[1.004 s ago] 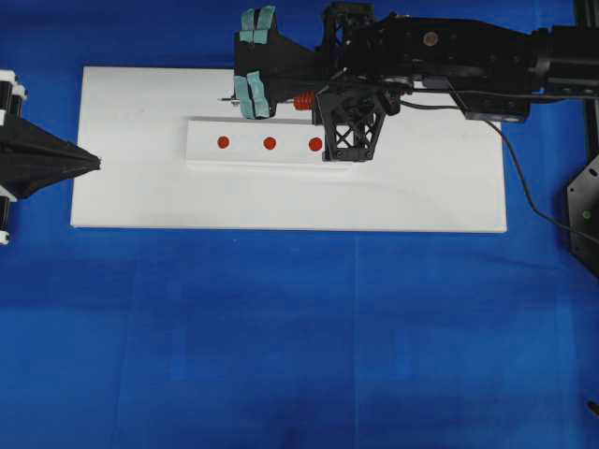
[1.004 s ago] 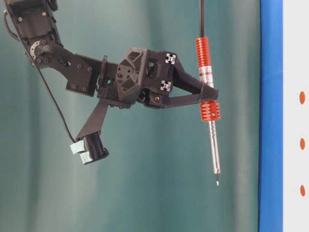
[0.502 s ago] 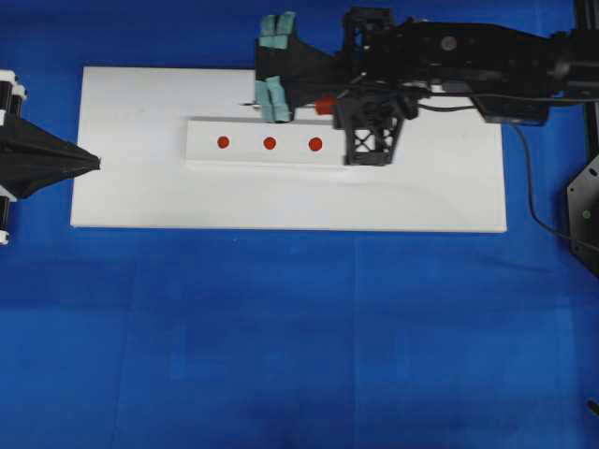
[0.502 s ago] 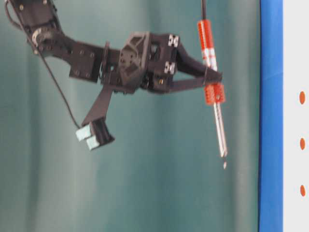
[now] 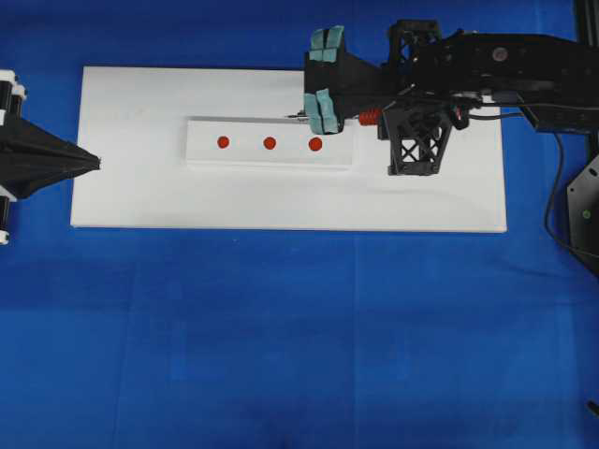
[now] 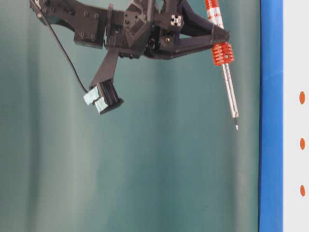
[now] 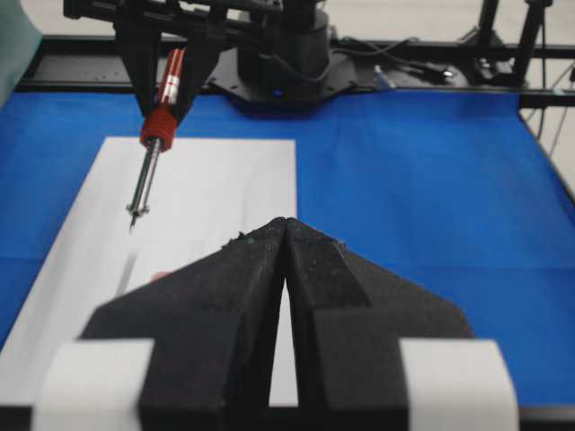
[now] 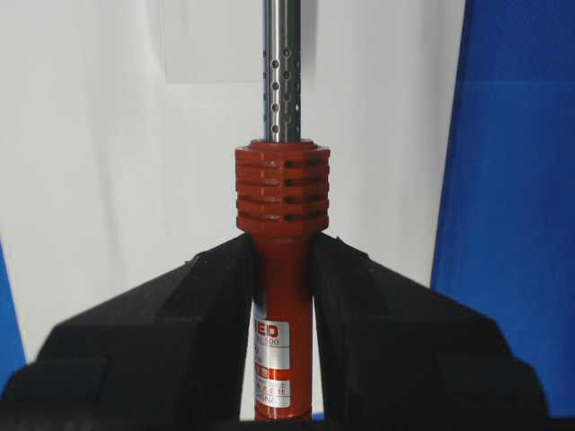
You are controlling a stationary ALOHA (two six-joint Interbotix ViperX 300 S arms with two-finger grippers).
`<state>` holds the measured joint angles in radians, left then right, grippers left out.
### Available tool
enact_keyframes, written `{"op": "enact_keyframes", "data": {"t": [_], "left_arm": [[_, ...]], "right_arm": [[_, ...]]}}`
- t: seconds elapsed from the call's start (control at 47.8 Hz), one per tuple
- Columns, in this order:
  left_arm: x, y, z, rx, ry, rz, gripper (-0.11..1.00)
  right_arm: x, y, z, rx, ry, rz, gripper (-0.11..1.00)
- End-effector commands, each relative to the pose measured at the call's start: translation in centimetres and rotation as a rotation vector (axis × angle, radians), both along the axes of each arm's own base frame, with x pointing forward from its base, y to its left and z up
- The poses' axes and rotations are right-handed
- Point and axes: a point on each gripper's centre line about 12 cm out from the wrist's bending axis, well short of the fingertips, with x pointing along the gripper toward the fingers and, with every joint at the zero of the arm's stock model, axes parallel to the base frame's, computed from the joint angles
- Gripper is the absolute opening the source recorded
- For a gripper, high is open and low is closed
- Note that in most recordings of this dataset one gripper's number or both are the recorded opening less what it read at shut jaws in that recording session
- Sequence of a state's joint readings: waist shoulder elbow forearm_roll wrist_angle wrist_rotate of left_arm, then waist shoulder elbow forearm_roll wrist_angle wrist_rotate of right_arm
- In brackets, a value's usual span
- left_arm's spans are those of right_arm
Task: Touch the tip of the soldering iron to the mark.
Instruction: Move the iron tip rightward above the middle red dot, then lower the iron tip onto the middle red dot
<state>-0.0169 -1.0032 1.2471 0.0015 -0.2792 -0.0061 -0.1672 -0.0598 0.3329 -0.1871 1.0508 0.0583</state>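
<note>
My right gripper (image 8: 283,269) is shut on the red-orange handle of the soldering iron (image 8: 282,193), just behind its ribbed collar. The iron (image 6: 224,50) hangs in the air, slightly tilted, and its tip (image 6: 236,127) is clear of the board. From overhead the tip (image 5: 292,117) lies behind and a little left of the rightmost mark (image 5: 315,144). Two more red marks (image 5: 270,143) (image 5: 223,142) sit on the same raised white strip (image 5: 245,129). My left gripper (image 5: 94,163) is shut and empty at the board's left edge. In its wrist view the iron (image 7: 162,126) points down at the board.
The white board (image 5: 140,196) lies on a blue cloth (image 5: 281,327). The iron's black cord (image 5: 524,187) trails off to the right, past a black frame (image 5: 585,215). The right wrist camera, with teal tape (image 5: 323,94), overhangs the strip's far right end.
The right arm has carried the iron rightward along the strip, from beside the left mark to behind and a little left of the right one, and tilted it. The left gripper has not moved.
</note>
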Motion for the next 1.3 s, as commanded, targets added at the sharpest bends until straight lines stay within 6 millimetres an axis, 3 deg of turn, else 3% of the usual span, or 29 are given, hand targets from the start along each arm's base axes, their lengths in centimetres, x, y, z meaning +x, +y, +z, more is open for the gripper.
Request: {"op": "enact_keyframes", "data": {"t": [0.0, 0.732, 1.276], "left_arm": [[0.1, 0.0, 0.3, 0.0, -0.009, -0.002, 0.0], [0.1, 0.0, 0.3, 0.001, -0.008, -0.001, 0.0], [0.1, 0.0, 0.3, 0.0, -0.008, -0.002, 0.0]], "right_arm": [[-0.1, 0.0, 1.4, -0.005, -0.044, -0.001, 0.06], [0.2, 0.1, 1.2, -0.002, -0.054, 0.001, 0.06], [3.1, -0.2, -3.5, 0.022, -0.01, 0.011, 0.06]]}}
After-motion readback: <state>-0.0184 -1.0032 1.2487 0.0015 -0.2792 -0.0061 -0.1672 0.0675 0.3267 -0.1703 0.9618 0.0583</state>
